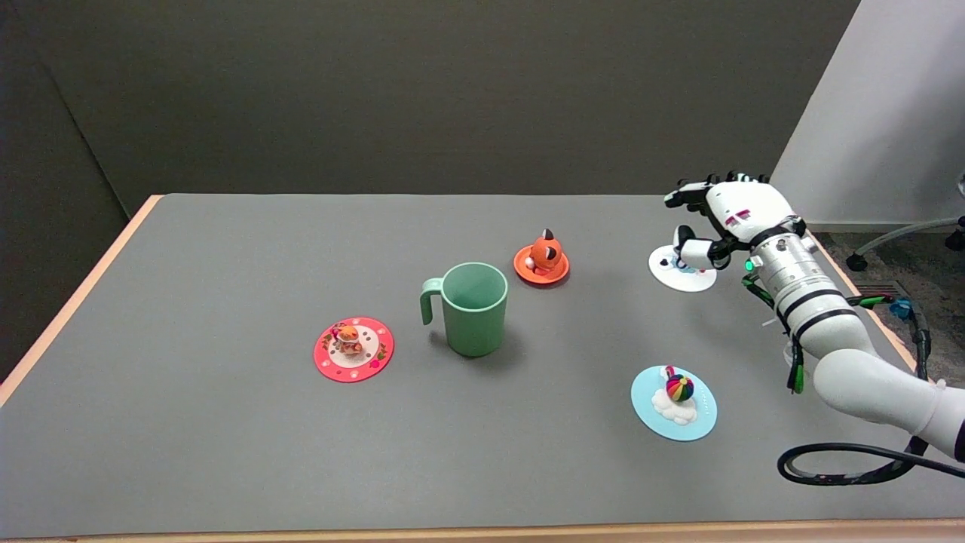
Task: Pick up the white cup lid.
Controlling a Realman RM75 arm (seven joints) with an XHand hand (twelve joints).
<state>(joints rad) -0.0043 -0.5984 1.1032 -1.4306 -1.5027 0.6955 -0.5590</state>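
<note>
The white cup lid point(675, 275) lies flat on the grey table point(226, 452) at the right, partly hidden behind my right hand point(720, 219). The hand is over the lid's right side. Its fingers are spread apart, the upper ones reaching left over the lid, the thumb lower, towards the lid's small figure. Nothing is held between them. Whether the thumb touches the lid I cannot tell.
A green mug point(471, 308) stands mid-table. An orange lid with a fox figure point(541, 260) lies behind it, a red lid point(353, 348) to its left, a light blue lid with a striped ball point(673, 402) at the front right. A black cable point(844, 464) loops at the lower right.
</note>
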